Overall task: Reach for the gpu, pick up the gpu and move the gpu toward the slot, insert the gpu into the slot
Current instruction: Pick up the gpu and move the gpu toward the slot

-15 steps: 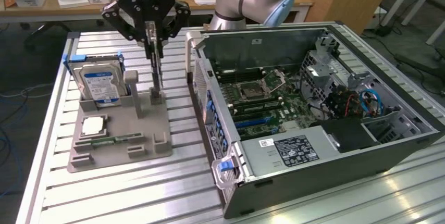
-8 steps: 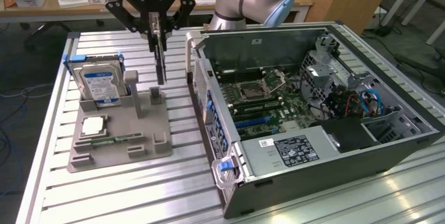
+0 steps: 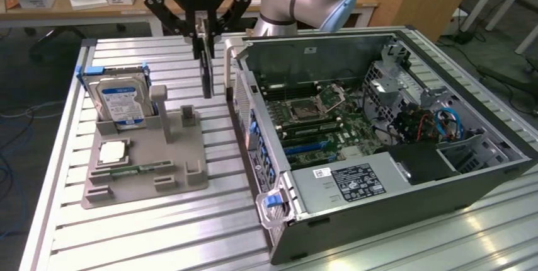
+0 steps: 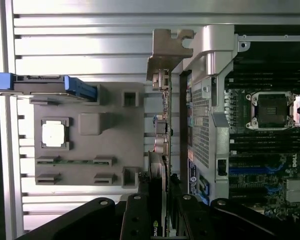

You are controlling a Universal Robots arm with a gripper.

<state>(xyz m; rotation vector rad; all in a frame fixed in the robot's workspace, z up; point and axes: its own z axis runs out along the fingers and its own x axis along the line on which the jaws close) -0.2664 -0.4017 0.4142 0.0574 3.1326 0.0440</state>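
My gripper (image 3: 204, 38): clamped on the gpu (image 3: 206, 75), one black finger on each flat face of the card's upper end.
The gpu: hangs straight down from my fingers, edge-on in the exterior view. It sits in the gap between the grey holder (image 3: 181, 151) and the open computer case (image 3: 404, 201).
Bracket (image 4: 166, 47): the card's grey metal end piece, at the end farthest from my grip in the wrist view, just beside the case's perforated rear wall.
Case: lies on its side to the exterior view's right of my gripper, with the motherboard (image 3: 328, 126) exposed and its blue slots (image 3: 307, 148) well apart from the card.
Holder: stands below my gripper, to the exterior view's left. It carries an upright hard drive (image 3: 120, 98) with a blue-white label, a square processor chip (image 3: 113, 151) and a small green memory stick (image 3: 135, 170).
Table (image 3: 168, 233): slatted aluminium, beneath the holder and the case.
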